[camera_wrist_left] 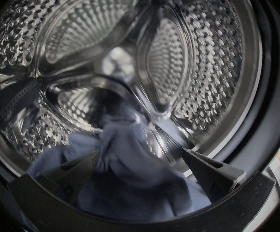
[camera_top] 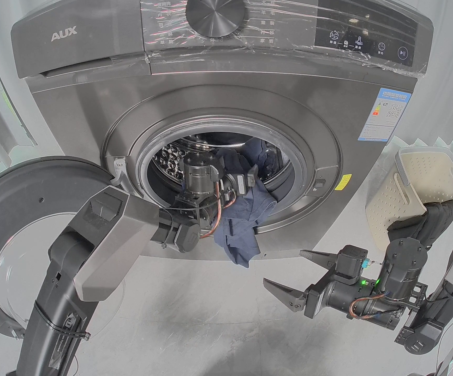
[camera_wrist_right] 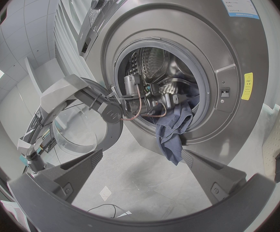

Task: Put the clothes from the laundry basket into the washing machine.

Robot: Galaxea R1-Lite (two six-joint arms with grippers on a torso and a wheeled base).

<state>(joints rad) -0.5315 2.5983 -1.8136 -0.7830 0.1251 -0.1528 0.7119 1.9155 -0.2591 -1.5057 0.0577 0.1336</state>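
Closest up in the head view is the left arm (camera_top: 106, 236), which runs into the open mouth of the washing machine (camera_top: 80, 105), wrist sitting right at the door ring. Next to that wrist a blue garment (camera_top: 242, 215) is draped over the lower rim, part inside and part hanging down the front. Right gripper (camera_top: 284, 268) hangs low over the floor (camera_top: 211, 314) in front of the machine, jaws spread wide, nothing in them. Over on the right the laundry basket (camera_top: 393, 199) sits tilted, with a dark garment (camera_top: 430, 218) spilling out of it. Round door (camera_top: 28, 210) is swung open on the left.

Left wrist view: left gripper (camera_wrist_left: 139, 152) is inside the steel drum (camera_wrist_left: 211, 65), fingers (camera_wrist_left: 78, 165) wide apart. The blue garment is bunched low in the drum between and beyond them, and I can't tell if either finger touches it.

Right wrist view: right gripper gapes wide with bare floor between its fingers (camera_wrist_right: 82, 165), facing the machine. The blue garment dangles from the rim, and the laundry basket is off at the edge.
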